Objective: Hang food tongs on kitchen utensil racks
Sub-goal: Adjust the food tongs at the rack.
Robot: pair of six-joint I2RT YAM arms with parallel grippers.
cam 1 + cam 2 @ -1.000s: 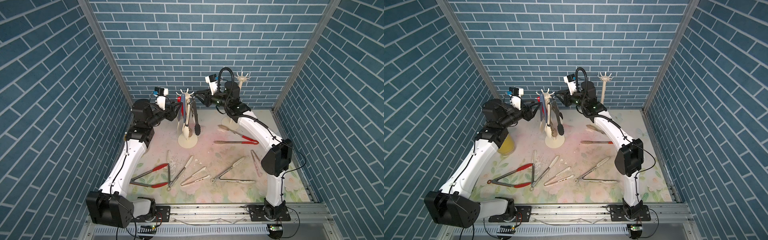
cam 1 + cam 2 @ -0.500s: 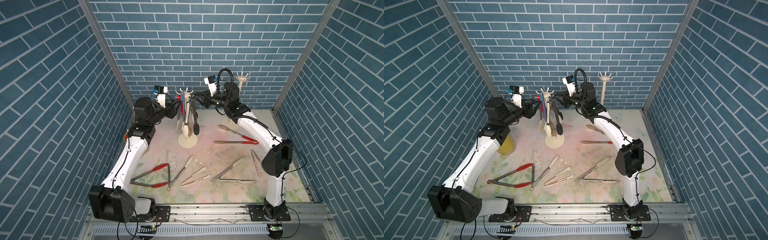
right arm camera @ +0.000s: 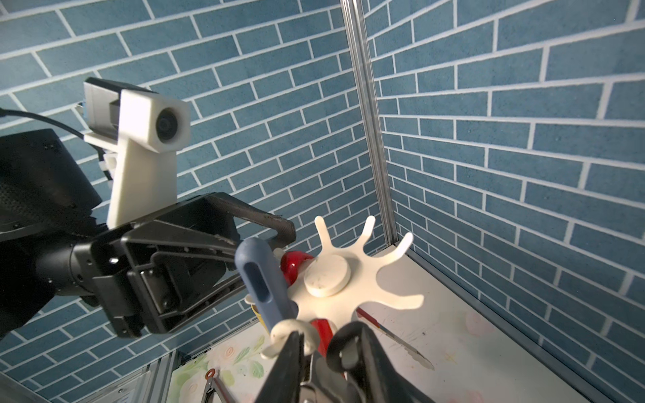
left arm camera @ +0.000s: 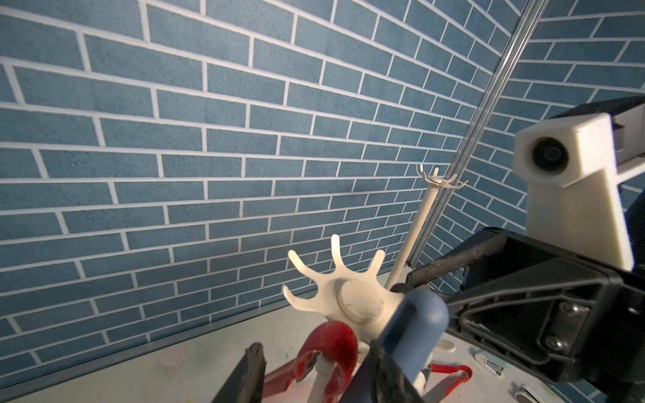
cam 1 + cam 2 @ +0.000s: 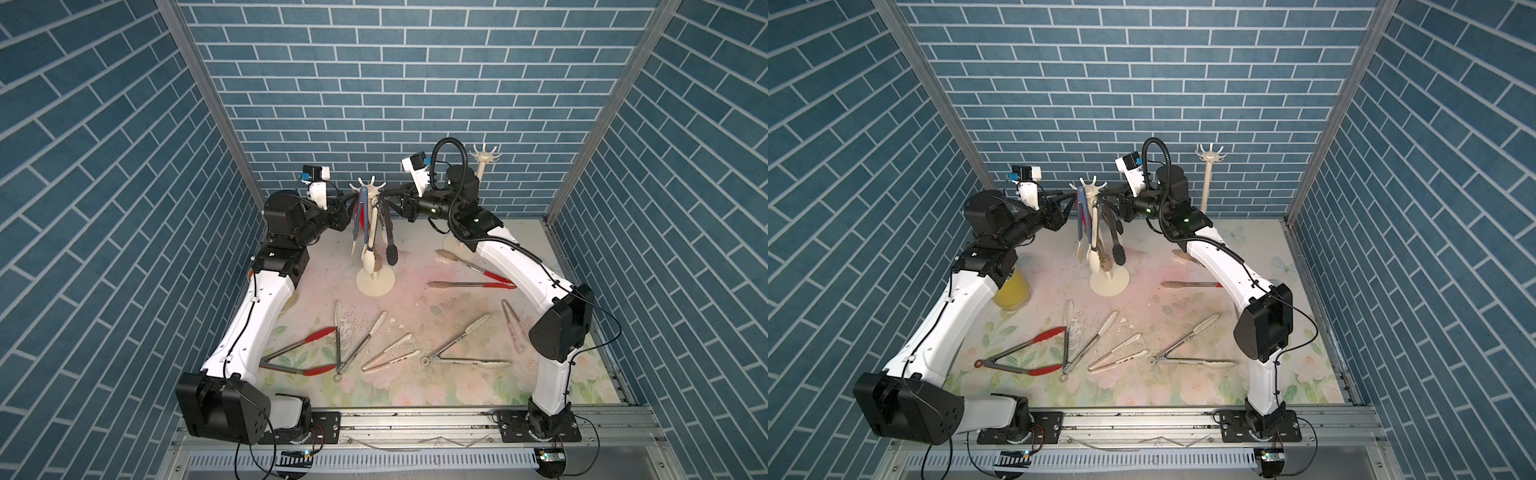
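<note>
blue slim tongs [image 3: 260,279] are stalling at the cream hooked rack [image 3: 326,275]; my half-open left gripper [image 4: 316,352] is straddling the red tongs beside them, grip unclear, right gripper [image 3: 328,335] pinching black-tipped tongs [image 5: 392,255].

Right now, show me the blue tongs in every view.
In a top view: blue tongs hang from the nearer rack.
In a top view: the same spot.
Left wrist: looped end beside the hook crown.
Right wrist: looped end beside that crown.
Shared landmark: the hook crown.
</note>
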